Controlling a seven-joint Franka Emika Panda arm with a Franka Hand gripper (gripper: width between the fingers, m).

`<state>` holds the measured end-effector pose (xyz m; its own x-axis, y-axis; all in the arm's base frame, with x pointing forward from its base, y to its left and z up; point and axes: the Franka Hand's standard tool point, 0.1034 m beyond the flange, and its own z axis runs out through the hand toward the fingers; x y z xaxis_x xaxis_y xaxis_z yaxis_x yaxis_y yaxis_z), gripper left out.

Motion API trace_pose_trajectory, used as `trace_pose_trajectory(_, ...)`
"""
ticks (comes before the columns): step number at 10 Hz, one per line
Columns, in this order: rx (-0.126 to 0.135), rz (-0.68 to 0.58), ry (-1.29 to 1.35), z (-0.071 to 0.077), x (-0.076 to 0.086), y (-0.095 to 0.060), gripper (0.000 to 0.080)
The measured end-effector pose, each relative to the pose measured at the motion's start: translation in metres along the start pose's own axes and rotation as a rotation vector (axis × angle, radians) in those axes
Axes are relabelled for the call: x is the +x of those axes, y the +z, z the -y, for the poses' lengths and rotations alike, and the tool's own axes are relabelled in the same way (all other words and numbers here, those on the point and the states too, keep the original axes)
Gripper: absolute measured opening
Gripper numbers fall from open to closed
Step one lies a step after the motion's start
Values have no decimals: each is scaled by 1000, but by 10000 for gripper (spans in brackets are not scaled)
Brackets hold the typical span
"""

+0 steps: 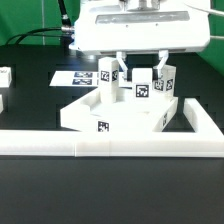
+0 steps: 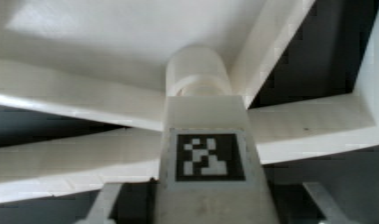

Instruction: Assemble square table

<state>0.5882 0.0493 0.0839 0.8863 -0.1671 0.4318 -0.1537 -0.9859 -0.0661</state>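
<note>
The arm hangs down from above, mid-scene. Its gripper [image 1: 140,68] points down at a tilt, fingers [image 1: 121,66] closed on a leg.

Panel [image 1: 90,108] lay near the corner of the L-shaped rail [image 1: 110,147]; rail walled off low passage along panel's front & on ext. view's right. Three legs stood upright on panel, crowded: leg A [image 1: 108,75] on ext. view's left, leg B [image 1: 140,90] in the middle, leg C [image 1: 166,78] on the right. Gripper [image 1: 140,68] held leg B, jaws closed on that leg. Each finger was just beside an outer leg, so v. little side room there. Wrist view: leg B [image 2: 207,150] filled the centre w/ jaws on either side. Free room: panel's front part, bare; black table [image 1: 40,190] in front of rail; ext. view's left, save flat marker board [image 1: 72,75] & a loose leg [image 1: 4,76] at the frame edge.
</note>
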Motion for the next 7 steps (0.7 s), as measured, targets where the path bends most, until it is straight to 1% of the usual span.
trace_pose_trajectory(2,-5,-13,0,-2,2,2,296)
trace_pose_trajectory(3,-3,-13,-4,1,2,2,296)
trace_pose_trajectory(4,6,-11,-26,11,2,2,296)
trace_pose_trajectory(5,24,19,-112,37,-1,2,296)
trace_pose_trajectory(6,27,64,-226,50,3,4,296)
trace_pose_trajectory(7,14,54,-219,43,9,6,296)
